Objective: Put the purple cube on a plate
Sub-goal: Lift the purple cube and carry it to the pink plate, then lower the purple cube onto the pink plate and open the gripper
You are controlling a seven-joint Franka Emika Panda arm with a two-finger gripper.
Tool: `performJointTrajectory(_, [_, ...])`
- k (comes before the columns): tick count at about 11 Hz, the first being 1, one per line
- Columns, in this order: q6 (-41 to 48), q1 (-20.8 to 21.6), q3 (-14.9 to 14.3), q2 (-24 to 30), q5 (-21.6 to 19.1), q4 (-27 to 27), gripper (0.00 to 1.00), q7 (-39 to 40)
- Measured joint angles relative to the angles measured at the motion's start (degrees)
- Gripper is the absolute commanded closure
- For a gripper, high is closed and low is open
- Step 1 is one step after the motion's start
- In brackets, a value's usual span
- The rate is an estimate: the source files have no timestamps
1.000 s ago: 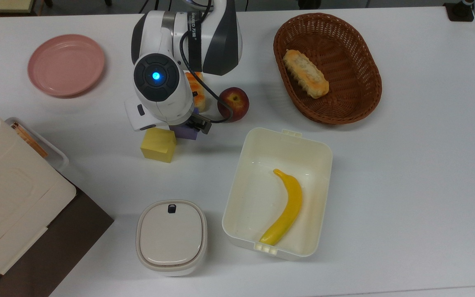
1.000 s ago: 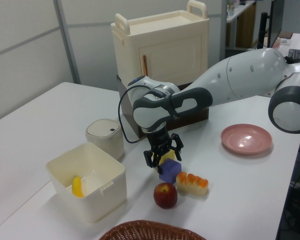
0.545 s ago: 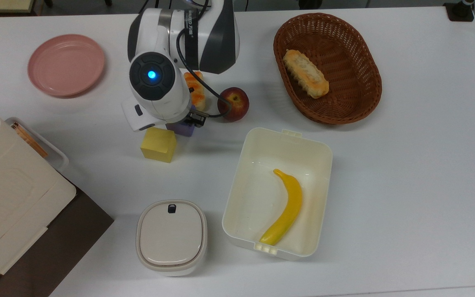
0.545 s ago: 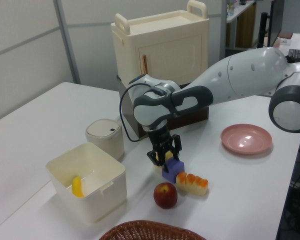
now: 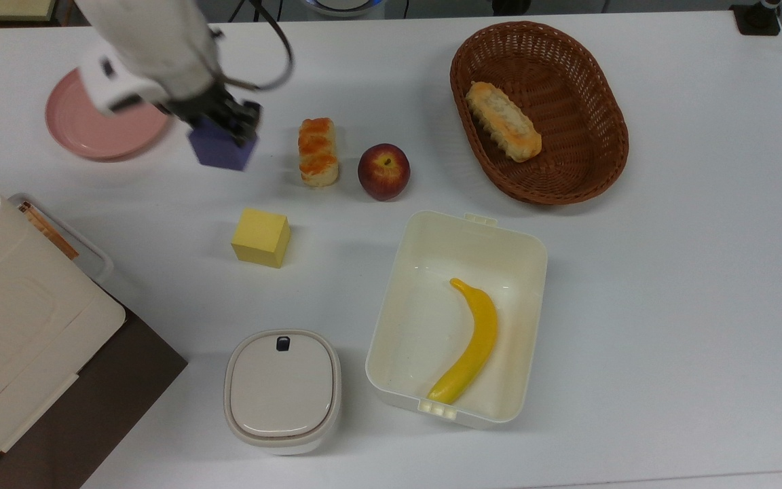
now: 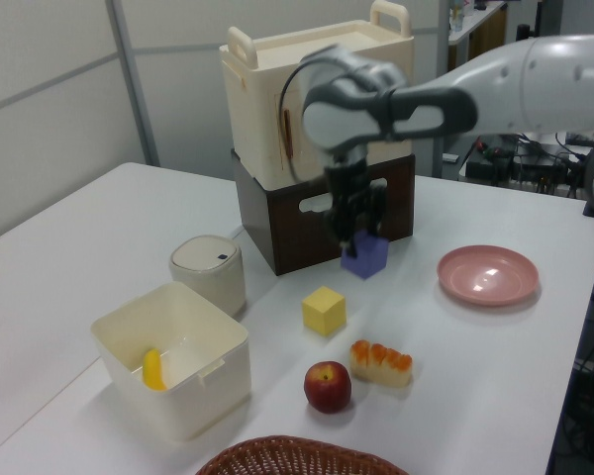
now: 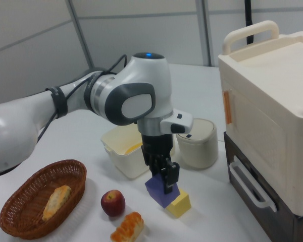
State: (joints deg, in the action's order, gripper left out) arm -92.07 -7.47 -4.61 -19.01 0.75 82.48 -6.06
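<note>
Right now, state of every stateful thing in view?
end effector: shut on purple cube
purple cube: held off the table, beside the plate
plate: empty
cream bin: open, banana inside
lidded container: lid on
wicker basket: holds one bread
yellow cube: resting on table
</note>
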Motion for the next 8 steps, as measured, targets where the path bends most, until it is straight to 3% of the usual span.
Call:
performJointTrajectory(5, [-1.0,-4.9,-1.9,2.9,1.4,0.3,0.8,9.1])
performJointTrajectory(7, [-5.9,-5.8,-2.9,4.6,1.4,4.5,0.8,12.4])
performJointTrajectory(8, [-10.3,-7.0,-3.2,6.2,1.4,9.3,0.8,14.2])
